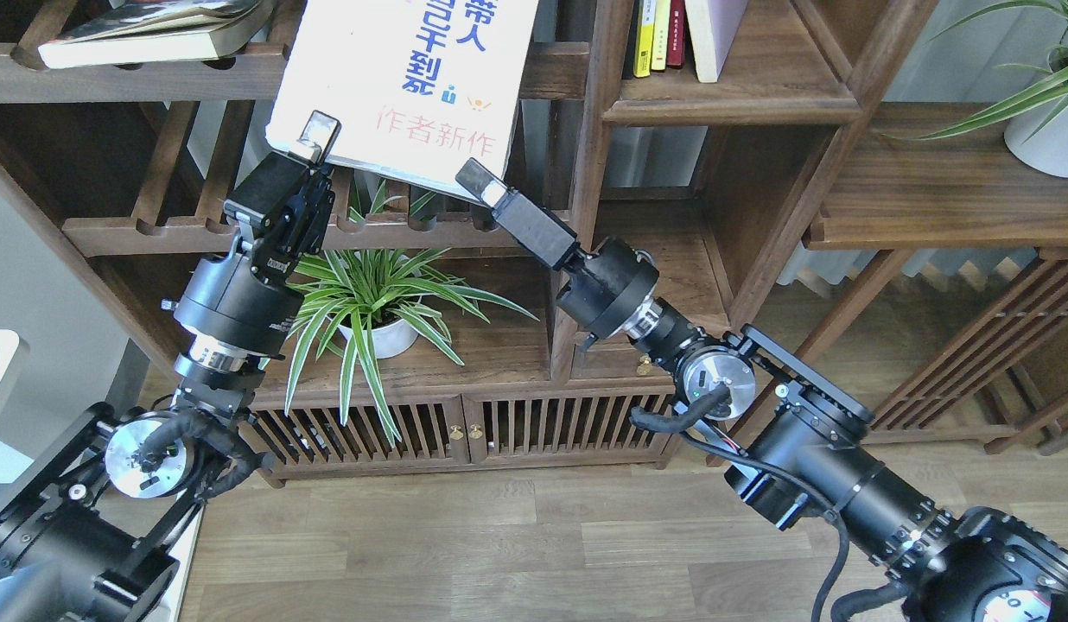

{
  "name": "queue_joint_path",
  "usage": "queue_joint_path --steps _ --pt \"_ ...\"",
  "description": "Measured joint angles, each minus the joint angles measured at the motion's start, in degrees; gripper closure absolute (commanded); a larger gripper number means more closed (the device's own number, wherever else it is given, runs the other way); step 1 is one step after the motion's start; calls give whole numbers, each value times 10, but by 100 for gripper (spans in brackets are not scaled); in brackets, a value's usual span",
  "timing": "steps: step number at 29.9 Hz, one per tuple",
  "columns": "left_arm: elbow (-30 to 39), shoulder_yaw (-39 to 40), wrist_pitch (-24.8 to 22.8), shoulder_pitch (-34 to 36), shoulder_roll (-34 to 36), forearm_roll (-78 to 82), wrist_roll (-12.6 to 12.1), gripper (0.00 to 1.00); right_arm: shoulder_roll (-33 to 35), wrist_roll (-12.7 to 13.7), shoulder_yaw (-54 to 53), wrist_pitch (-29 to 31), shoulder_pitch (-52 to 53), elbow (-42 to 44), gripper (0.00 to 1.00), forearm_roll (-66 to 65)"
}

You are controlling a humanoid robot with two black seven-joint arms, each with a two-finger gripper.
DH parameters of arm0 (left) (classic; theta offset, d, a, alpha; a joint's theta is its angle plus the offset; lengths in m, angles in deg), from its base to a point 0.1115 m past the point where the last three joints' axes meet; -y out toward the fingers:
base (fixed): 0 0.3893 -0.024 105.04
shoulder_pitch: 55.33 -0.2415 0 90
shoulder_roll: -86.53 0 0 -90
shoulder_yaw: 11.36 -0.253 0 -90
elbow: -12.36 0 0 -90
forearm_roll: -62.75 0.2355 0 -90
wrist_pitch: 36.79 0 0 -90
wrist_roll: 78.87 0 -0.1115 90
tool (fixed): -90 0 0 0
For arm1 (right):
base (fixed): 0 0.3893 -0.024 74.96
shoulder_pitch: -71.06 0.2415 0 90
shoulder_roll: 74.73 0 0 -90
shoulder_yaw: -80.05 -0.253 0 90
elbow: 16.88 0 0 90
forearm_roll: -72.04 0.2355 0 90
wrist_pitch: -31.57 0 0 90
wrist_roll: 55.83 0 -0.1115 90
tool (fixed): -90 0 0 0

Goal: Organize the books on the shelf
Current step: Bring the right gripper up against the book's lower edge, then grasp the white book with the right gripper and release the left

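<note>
A white book with blue Chinese characters point(413, 78) hangs tilted in front of the slatted racks, its top cut off by the view's edge. My left gripper point(318, 140) is shut on its lower left corner. My right gripper point(477, 178) sits at the book's lower right corner, one finger overlapping the bottom edge; I cannot tell whether it is open or shut. A dark pictured book point(154, 30) lies flat on the top left rack. A pale lavender-white book point(715, 34) stands in the shelf cubby point(733, 108) beside slim yellow and red spines point(659, 34).
A potted spider plant point(378, 302) stands on the lower board below the held book. Slatted racks point(136, 233) run behind my left arm. A thick upright post point(586, 173) divides the racks from the cubby. Another plant in a white pot point(1048, 130) stands at the far right.
</note>
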Motion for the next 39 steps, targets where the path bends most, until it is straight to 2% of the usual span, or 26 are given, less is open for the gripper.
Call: queue_joint_path --steps 12,17,23,27,32,37,39 --pt "-1 -21 0 -9 1 2 -1 100 -1 0 -3 0 8 7 20 2" --pt "-2 -21 0 -15 2 2 0 100 -1 0 -3 0 14 13 26 3" --pt "-2 -21 0 -17 1 2 1 100 -1 0 -3 0 17 19 48 13" --pt "-2 -22 0 -18 1 2 1 100 -3 0 -4 0 24 25 72 21" --pt "-5 -23 0 -18 0 2 1 100 -3 -1 -6 0 29 29 95 31" --pt "-7 -26 0 -18 0 2 1 100 -3 -1 -6 0 34 30 96 42" --pt "-7 -27 0 -18 0 2 1 95 -3 -1 -6 0 38 30 96 46"
